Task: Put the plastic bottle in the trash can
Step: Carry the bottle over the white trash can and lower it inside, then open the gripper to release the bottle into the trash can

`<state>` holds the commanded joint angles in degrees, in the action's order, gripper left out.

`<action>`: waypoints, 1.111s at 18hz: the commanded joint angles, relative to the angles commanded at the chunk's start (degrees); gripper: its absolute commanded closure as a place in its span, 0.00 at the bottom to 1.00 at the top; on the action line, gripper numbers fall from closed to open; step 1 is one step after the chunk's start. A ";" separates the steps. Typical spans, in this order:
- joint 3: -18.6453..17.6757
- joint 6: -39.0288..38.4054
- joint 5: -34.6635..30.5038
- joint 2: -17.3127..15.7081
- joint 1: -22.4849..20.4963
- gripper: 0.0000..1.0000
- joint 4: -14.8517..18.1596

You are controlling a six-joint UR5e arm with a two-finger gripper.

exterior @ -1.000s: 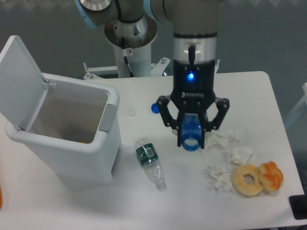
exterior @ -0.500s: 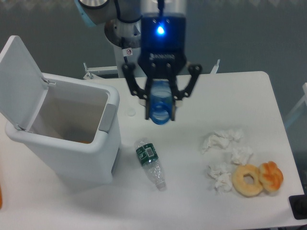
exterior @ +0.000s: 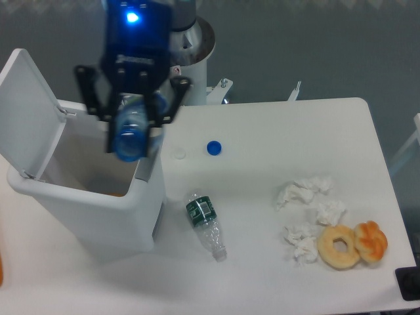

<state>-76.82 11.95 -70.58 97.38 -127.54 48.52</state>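
Bottle hovering over the bin, release pending.
I am holding the plastic bottle [exterior: 130, 133] clamped in the gripper [exterior: 131, 139] above the trash can [exterior: 92, 216], near its right rim; dropping it is remaining.

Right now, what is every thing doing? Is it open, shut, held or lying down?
claw: shut on the plastic bottle
plastic bottle: held in the air over the trash can, no cap on
trash can: lid flipped open
clear bottle: lying on its side
blue cap: loose on the table
tissues: crumpled
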 joint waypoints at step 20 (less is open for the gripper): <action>-1.93 0.44 0.00 4.66 4.40 0.85 -2.99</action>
<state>-78.75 12.39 -70.58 102.04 -123.13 45.53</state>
